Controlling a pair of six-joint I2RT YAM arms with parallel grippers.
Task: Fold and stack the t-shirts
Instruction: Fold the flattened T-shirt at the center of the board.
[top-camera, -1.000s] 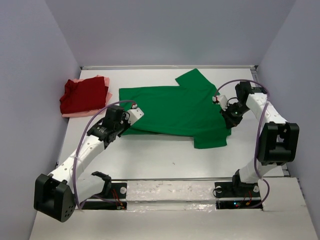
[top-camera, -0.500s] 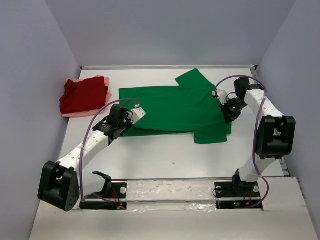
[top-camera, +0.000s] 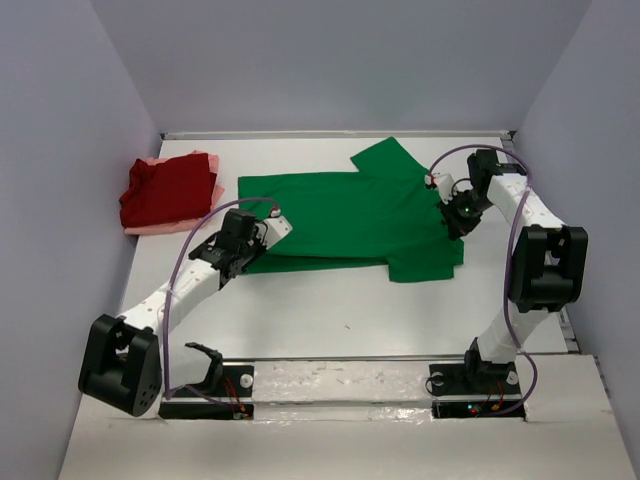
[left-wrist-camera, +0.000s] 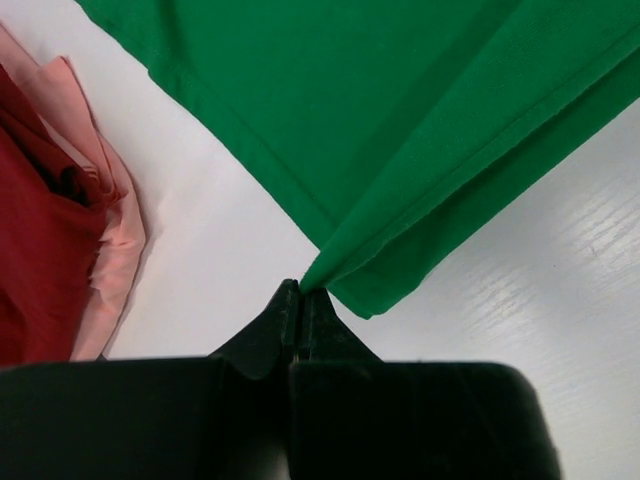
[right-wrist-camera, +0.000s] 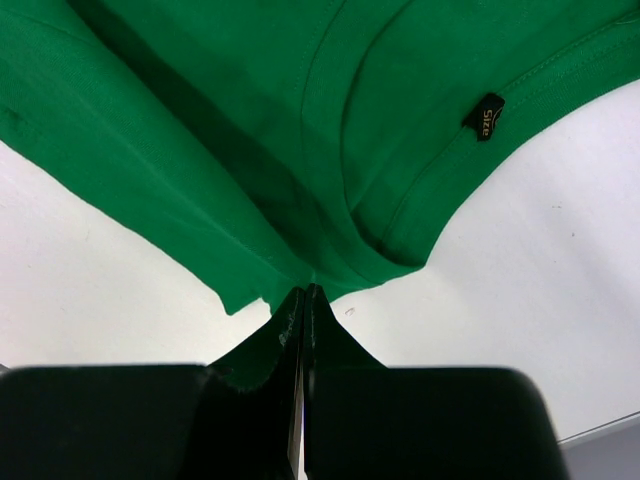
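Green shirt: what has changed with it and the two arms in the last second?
The left gripper and the right gripper carried the near edge of the green shirt a little toward the far side, starting a fold. Both stay shut on it. The red shirt and the pink shirt did not move.

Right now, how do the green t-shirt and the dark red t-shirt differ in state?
The green t-shirt lies spread mid-table; the dark red t-shirt sits bunched small at the left. The left fingers and right fingers pinch the green t-shirt; no fingers touch the dark red t-shirt, which rests on a pale pink t-shirt. Both are plain-coloured.
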